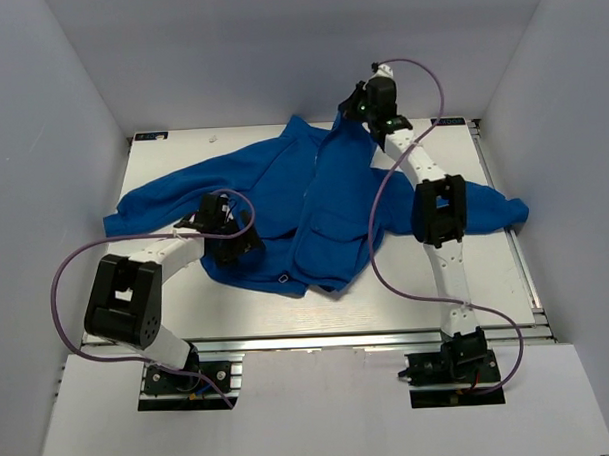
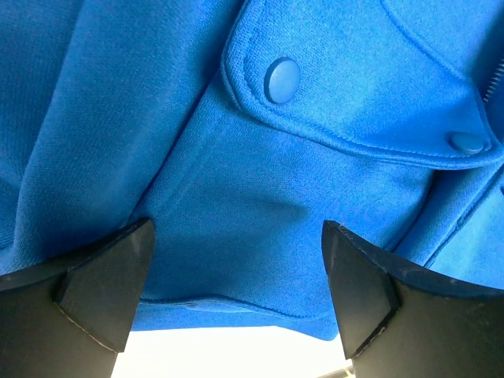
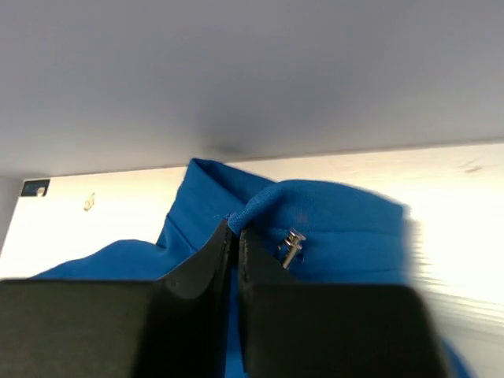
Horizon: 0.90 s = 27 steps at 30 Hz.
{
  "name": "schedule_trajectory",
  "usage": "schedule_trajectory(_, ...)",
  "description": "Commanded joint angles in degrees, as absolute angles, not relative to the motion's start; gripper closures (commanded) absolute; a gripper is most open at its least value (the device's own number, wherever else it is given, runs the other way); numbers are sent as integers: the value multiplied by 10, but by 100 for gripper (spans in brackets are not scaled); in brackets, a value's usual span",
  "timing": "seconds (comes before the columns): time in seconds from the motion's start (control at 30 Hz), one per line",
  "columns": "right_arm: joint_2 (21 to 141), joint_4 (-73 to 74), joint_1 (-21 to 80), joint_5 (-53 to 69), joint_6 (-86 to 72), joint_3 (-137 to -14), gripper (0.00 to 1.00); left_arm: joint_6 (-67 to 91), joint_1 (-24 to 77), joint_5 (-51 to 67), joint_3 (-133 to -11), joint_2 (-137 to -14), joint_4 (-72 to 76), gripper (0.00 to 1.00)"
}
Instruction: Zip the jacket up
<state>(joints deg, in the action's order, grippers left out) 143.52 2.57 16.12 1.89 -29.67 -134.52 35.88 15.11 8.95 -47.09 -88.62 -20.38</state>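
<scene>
The royal-blue jacket [image 1: 283,189] lies spread on the white table [image 1: 506,271], collar at the far side, hem toward me. My right gripper [image 1: 352,108] is at the collar, shut on a fold of the collar's edge [image 3: 260,206]; a small silver zipper slider [image 3: 291,246] hangs just right of the fingertips. My left gripper [image 1: 243,245] is open over the jacket's lower left front, its fingers [image 2: 110,283] straddling the hem [image 2: 236,303] below a snap-buttoned pocket flap [image 2: 281,80]. The zipper line itself is mostly hidden.
Pale enclosure walls [image 1: 70,96] close in the table at the left, back and right. The right arm [image 1: 439,213] stretches across the jacket's right sleeve. Purple cables [image 1: 380,235] loop over both arms. The metal rail [image 1: 318,340] marks the table's near edge.
</scene>
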Motion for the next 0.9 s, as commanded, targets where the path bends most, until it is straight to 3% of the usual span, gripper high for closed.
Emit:
schedule_trajectory(0.0,1469,-45,168,33,-346,-1364,92,363,149,59,-425,-883,-310,2)
schedule_trajectory(0.03,1460,-47,169,45,-337,-1351,44,365,149,58,-426,-880,-311,2)
schedule_trajectory(0.1,1416,-45,171,99,-315,-1303,11,366,149,59,-438,-874,-314,2)
schedule_trajectory(0.27,1233,138,213,81,-187,-1188,11,365,149,47,-489,-860,-327,2)
schedule_trajectory(0.37,1080,185,266,5,-170,-998,11,376,149,33,-522,-855,-331,2)
schedule_trajectory(0.4,1008,186,288,4,-181,-890,11,381,149,33,-528,-855,-333,2)
schedule_trajectory(0.5,914,173,319,57,-256,-747,11,388,149,41,-545,-864,-322,2)
schedule_trajectory(0.57,896,164,341,90,-289,-658,11,389,149,55,-555,-876,-311,2)
schedule_trajectory(0.7,909,172,408,94,-321,-627,11,389,149,70,-552,-893,-280,2)
schedule_trajectory(0.87,917,145,412,120,-369,-535,11,391,149,52,-540,-908,-259,2)
